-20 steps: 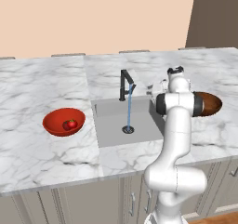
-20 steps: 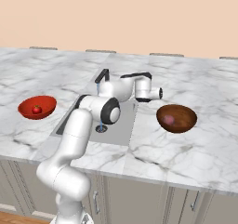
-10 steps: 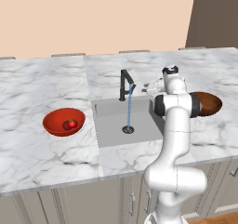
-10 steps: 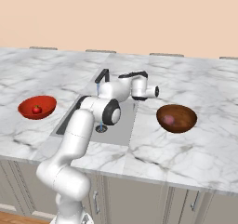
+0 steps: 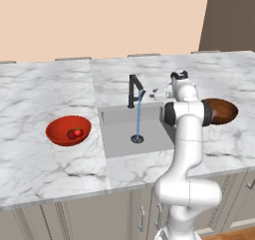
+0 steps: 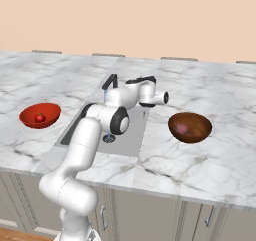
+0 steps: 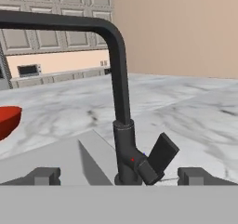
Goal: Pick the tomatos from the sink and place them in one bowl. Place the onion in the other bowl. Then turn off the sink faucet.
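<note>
The black sink faucet (image 5: 133,90) stands behind the grey sink (image 5: 117,119), and a thin stream of water runs from its spout to the drain (image 5: 137,139). My gripper (image 5: 156,93) is open just to the right of the faucet, level with its base and pointing at it. In the hand view the faucet post (image 7: 122,93) and its angled handle (image 7: 162,153) stand between my fingertips (image 7: 44,175), with the gripper (image 7: 120,177) open around them and apart from them. A tomato (image 5: 75,133) lies in the red bowl (image 5: 59,126). The onion (image 6: 182,129) sits in the brown bowl (image 6: 196,120).
White marble counter (image 5: 45,164) runs around the sink, with a wall close behind it. The red bowl (image 6: 30,114) is left of the basin and the brown bowl (image 5: 221,110) is right of it, beside my forearm. Cabinet doors (image 5: 99,216) are below the counter's front edge.
My hand has moved a little to the left, closer to the faucet. The jaws have stayed open and the water keeps running.
</note>
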Controlling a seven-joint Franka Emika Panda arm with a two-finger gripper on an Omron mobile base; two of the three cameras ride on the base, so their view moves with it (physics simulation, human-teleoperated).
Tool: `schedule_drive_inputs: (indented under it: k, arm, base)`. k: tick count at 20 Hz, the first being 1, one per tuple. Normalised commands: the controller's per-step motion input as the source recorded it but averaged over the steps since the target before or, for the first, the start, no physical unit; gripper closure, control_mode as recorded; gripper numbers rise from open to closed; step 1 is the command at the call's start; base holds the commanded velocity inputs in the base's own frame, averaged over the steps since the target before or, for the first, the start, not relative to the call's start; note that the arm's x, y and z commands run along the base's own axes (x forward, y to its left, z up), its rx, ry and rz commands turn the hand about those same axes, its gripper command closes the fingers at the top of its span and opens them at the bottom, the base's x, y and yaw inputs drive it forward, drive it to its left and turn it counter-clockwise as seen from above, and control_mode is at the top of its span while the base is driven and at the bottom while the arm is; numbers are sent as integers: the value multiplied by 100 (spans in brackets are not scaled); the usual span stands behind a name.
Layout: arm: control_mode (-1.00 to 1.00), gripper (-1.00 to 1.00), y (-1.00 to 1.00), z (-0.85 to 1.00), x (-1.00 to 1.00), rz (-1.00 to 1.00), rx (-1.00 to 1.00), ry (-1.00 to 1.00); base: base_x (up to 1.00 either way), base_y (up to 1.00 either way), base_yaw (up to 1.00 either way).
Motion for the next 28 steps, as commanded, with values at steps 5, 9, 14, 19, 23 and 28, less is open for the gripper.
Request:
schedule_drive_inputs:
  k: [5, 9, 14, 19, 23, 28]
  arm:
    - [-100, -100, 2, -2, 28, 0, 0, 2]
    - [-100, -100, 9, -7, 23, 0, 0, 3]
    - [-100, -100, 19, -14, 20, 0, 0, 4]
    - [-100, -100, 24, -12, 18, 0, 0, 6]
    - [-100, -100, 25, -9, 14, 0, 0, 4]
    - [-100, -100, 36, -6, 2, 0, -1, 1]
  base:
    - [0, 0, 0]
    - [0, 0, 0]
    - [0, 0, 0]
    - [0, 0, 0]
    - [0, 0, 0]
    - [0, 0, 0]
